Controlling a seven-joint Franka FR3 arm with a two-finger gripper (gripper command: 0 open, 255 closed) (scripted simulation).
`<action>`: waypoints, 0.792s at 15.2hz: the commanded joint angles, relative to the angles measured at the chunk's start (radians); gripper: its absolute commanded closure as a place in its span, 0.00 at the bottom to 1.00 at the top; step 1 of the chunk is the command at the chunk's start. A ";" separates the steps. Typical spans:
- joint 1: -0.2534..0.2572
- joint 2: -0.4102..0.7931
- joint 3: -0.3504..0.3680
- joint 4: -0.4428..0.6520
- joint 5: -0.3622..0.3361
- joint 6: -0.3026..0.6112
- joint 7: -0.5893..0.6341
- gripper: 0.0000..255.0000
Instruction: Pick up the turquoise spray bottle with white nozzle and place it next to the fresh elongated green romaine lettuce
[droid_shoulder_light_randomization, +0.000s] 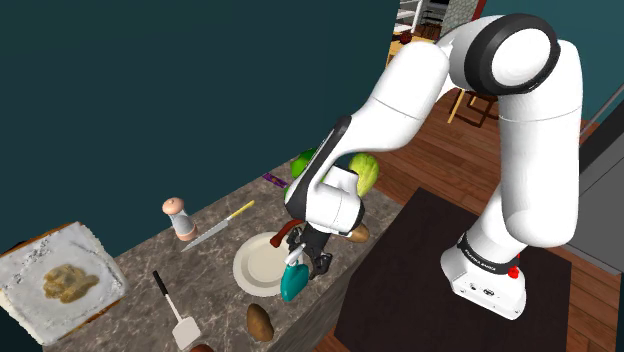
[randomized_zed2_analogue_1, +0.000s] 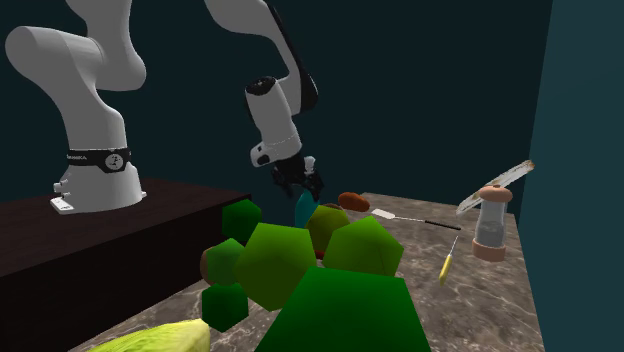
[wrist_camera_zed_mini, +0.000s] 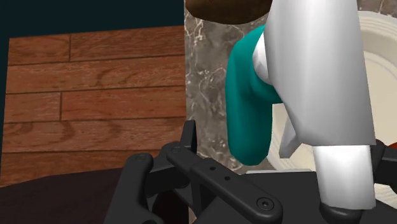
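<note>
One gripper (droid_shoulder_light_randomization: 304, 255): fingers closed on the white nozzle of the spray bottle (droid_shoulder_light_randomization: 293, 281), pointing down over the counter's (droid_shoulder_light_randomization: 140, 262) edge nearest the stand.
Spray bottle: turquoise body, hanging tilted below the fingers, just beside the plate's (droid_shoulder_light_randomization: 250, 270) rim; contact with the counter cannot be told.
Lettuce (droid_shoulder_light_randomization: 366, 172): pale green, at the counter's far end behind the arm, well apart from the spray bottle.
Plate: white, a reddish-brown item lying over its rim.
Other items on the counter: shaker (droid_shoulder_light_randomization: 178, 218), yellow-handled knife (droid_shoulder_light_randomization: 216, 228), spatula (droid_shoulder_light_randomization: 176, 312), potato (droid_shoulder_light_randomization: 260, 322).
</note>
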 joint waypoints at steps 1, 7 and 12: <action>0.008 0.042 0.002 0.031 0.033 0.020 -0.039 0.00; 0.011 0.053 0.002 0.040 0.043 0.025 -0.051 0.00; 0.011 0.053 0.002 0.040 0.043 0.024 -0.051 1.00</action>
